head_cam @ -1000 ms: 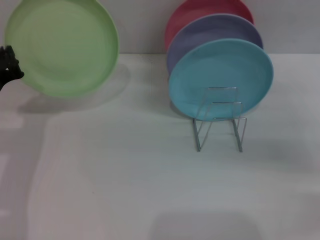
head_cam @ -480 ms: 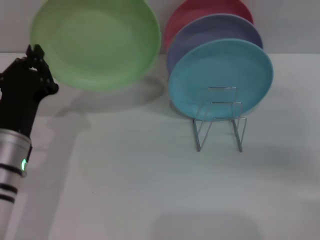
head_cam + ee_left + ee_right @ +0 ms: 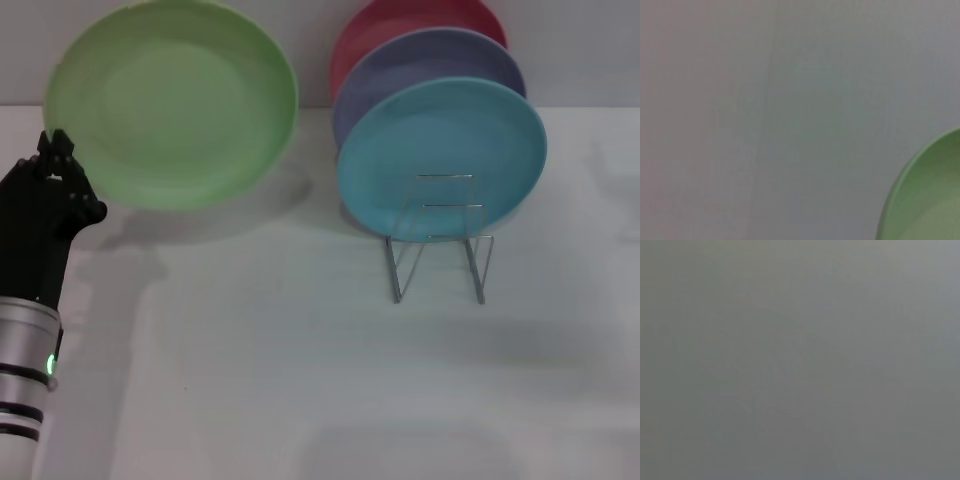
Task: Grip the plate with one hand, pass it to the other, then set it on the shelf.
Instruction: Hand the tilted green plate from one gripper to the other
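We are holding the light green plate (image 3: 172, 103) by its rim at 8 o'clock with our left pincer (image 3: 58, 165), closed on it, raised above the table (image 3: 300, 380) at 10 o'clock from the wire shelf (image 3: 440, 240). The edge grip is looking thin to us; the plate could be slipping or swinging into the turquoise plate (image 3: 440, 155). Our right pincer is not showing.

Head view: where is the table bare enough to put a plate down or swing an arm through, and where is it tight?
Bare table runs in front of the wire rack and between it and the left claw holding the green plate. The back right is crowded: turquoise plate, lavender plate and red plate stacked upright in the rack.
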Available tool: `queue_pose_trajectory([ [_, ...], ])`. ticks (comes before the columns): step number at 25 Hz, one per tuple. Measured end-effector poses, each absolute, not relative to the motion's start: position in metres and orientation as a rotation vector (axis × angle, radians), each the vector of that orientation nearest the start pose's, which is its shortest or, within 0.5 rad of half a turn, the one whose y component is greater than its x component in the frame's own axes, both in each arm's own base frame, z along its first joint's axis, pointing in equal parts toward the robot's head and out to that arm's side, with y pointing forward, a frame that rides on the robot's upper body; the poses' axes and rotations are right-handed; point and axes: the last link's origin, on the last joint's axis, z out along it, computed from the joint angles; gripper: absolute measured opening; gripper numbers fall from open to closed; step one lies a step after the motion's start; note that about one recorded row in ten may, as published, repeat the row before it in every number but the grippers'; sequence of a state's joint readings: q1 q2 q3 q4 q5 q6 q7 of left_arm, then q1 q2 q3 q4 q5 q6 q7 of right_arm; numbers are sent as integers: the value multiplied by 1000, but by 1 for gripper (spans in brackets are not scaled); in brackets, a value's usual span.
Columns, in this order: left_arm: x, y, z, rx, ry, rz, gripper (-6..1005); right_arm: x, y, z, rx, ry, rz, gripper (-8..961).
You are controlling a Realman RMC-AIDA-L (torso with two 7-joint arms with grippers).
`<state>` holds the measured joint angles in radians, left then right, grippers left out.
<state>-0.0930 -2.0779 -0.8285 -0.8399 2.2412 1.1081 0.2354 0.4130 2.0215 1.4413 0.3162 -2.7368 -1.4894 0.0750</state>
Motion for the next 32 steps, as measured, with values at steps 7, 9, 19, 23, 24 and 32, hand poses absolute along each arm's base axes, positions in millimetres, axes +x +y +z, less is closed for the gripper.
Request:
queue_pose_trajectory([
  [7, -255, 277, -32, -1393, -504, -860, 33, 265, 313, 50, -1432, -20, 984, 803],
  [9, -255, 275, -32, -1388, -501, -864, 33, 259, 308, 38, -1477, -19, 1005, 803],
  [19, -254, 275, -33, -1384, -505, -875, 34, 228, 306, -28, -1778, 47, 1052, 803],
  [23, -248, 278, -37, -1410, -491, -888, 34, 213, 309, -44, -1871, 73, 1095, 801],
  [24, -248, 278, -37, -1410, -491, -888, 34, 210, 309, -48, -1890, 76, 1101, 801],
  [32, -256, 275, -40, -1397, -529, -864, 33, 199, 308, -61, -1967, 116, 1143, 803],
])
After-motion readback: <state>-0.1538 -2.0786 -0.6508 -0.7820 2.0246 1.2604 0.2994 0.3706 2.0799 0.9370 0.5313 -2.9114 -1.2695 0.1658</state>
